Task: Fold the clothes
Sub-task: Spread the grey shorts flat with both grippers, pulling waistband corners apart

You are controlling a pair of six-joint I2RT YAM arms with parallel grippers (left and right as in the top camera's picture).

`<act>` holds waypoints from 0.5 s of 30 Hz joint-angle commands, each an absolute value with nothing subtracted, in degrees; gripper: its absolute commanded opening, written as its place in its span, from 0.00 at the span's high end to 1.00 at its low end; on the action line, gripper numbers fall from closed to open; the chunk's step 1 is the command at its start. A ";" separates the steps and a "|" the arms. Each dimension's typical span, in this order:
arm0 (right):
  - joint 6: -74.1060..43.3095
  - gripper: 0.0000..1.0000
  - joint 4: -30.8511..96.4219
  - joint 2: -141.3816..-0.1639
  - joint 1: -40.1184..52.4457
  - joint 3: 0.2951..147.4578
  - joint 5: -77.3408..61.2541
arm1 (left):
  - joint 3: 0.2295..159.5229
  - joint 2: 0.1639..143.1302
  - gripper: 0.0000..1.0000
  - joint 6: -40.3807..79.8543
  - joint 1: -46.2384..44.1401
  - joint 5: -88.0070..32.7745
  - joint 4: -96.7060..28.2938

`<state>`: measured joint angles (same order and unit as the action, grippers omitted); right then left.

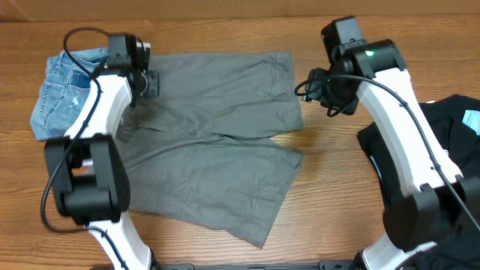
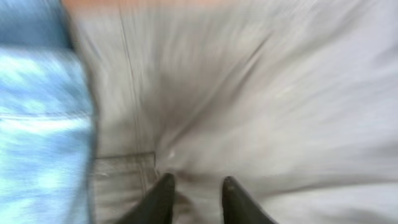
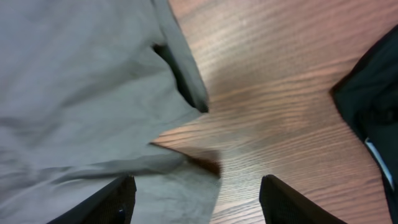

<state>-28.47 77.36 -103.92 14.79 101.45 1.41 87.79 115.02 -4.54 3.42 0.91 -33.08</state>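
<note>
The grey-khaki shorts (image 1: 217,135) lie spread flat mid-table, waistband to the left, legs to the right. My left gripper (image 1: 146,84) is low over the waistband end. In the blurred left wrist view its fingertips (image 2: 197,186) sit a narrow gap apart on the grey cloth (image 2: 261,93), which shows between them. My right gripper (image 1: 330,97) hovers wide open by the upper leg's hem. In the right wrist view its fingers (image 3: 196,193) straddle the hem corner (image 3: 74,74) and bare wood, holding nothing.
Light-blue denim shorts (image 1: 64,90) lie at the far left, touching the grey waistband, and show in the left wrist view (image 2: 37,124). A black top (image 1: 450,127) lies at the right edge, also in the right wrist view (image 3: 373,93). The table (image 1: 337,187) is wooden.
</note>
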 commanded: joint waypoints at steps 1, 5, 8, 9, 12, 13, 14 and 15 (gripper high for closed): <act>-28.08 0.32 78.26 -109.65 15.27 101.56 1.87 | 94.91 103.92 0.60 -4.69 2.98 -2.46 -38.94; -24.91 0.39 73.65 -116.95 15.14 97.89 -2.11 | 98.83 94.19 0.51 -3.77 2.98 -3.25 -51.03; -24.80 0.38 70.61 -119.35 15.14 96.60 -3.57 | 98.80 90.37 0.45 -3.77 2.98 -3.25 -55.24; -24.84 0.38 68.38 -120.29 15.14 95.81 -3.55 | 98.80 87.94 0.38 -3.77 2.98 -3.27 -58.48; -25.34 0.49 62.85 -120.73 15.14 92.18 -3.55 | 98.80 84.53 0.28 -3.64 2.98 -3.97 -64.31; -25.54 0.52 61.39 -120.73 15.14 90.83 -3.53 | 98.80 83.90 0.37 -3.64 2.98 -4.12 -65.98; -25.56 0.57 59.99 -120.73 15.14 89.56 -3.53 | 98.80 83.53 0.41 -3.64 2.98 -4.10 -67.18; -25.54 0.62 57.71 -120.73 15.07 87.68 -3.46 | 98.80 83.26 0.42 -3.70 2.98 -4.01 -68.99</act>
<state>-25.50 61.32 -120.99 14.79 91.70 -3.01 98.30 85.34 -4.23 2.87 -2.98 -66.06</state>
